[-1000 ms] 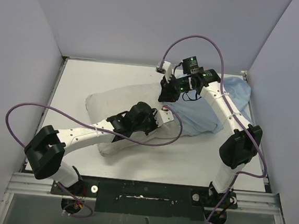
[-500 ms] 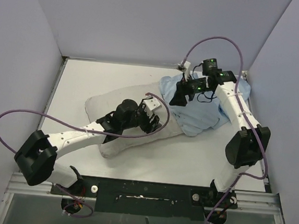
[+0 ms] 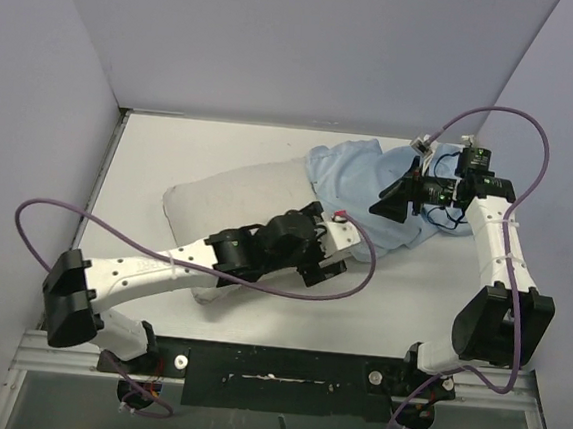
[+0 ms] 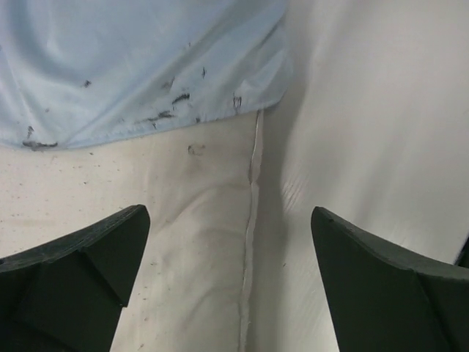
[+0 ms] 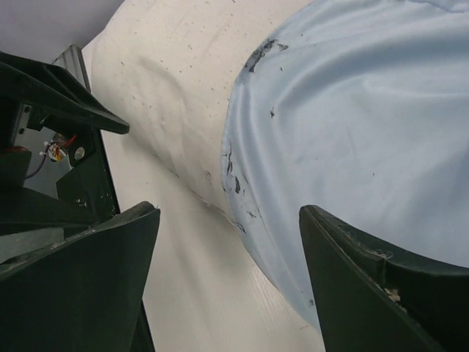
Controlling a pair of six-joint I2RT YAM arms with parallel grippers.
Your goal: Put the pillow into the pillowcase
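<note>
The pillow [image 3: 223, 194] is lying mid-frame, right end inside the pillowcase [image 3: 355, 180] (upper right), while the left gripper [image 4: 227, 227] and right gripper [image 5: 229, 220] are hanging open and empty, and should probably be pinching just the pillowcase.

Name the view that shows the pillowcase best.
Top external: nearly the whole pillowcase shows, over one end of the pillow. Left wrist catches only its hem corner; right wrist, a stretch of hem over the pillow.

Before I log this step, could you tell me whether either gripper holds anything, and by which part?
Nothing is held: the left gripper is open over the pillow, the right gripper open over the pillowcase.
</note>
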